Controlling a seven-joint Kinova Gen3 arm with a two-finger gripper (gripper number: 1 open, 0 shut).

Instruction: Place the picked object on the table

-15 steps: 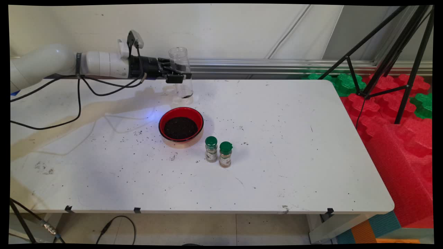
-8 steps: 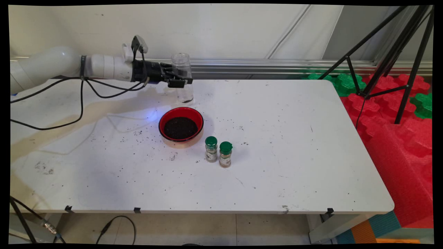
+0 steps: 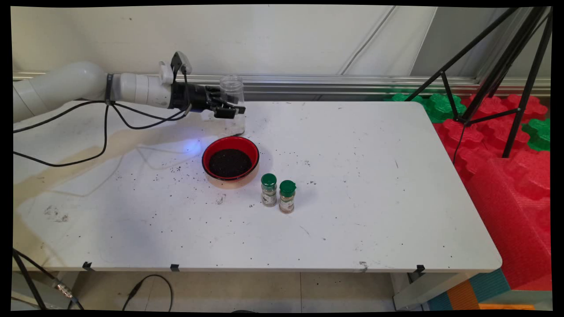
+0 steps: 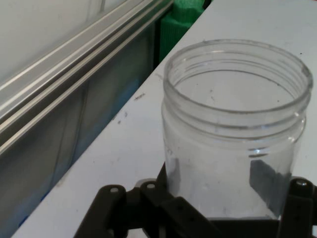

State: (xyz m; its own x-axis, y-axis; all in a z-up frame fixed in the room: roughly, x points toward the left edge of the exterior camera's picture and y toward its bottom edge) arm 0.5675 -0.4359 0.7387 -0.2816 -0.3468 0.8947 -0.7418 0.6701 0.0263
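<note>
clear jar [image 3: 232, 103]: 1 | red bowl [image 3: 230, 164]: 1 | green-capped spice bottles [image 3: 269, 190] [image 3: 287, 197]: 2 | table [image 3: 374, 185]: 1

A red bowl [image 3: 230, 163] of dark grounds, two green-capped spice jars [image 3: 278, 193].

My black gripper [image 3: 229, 108] grips a clear, colourless jar [image 3: 232, 102] with a few dark specks inside. I see a red bowl [image 3: 230, 164], black-rimmed, full of black grains. Two spice jars [image 3: 278, 193] have green caps and brownish contents, I think. The white table [image 3: 352, 185] is speckled black.
</note>
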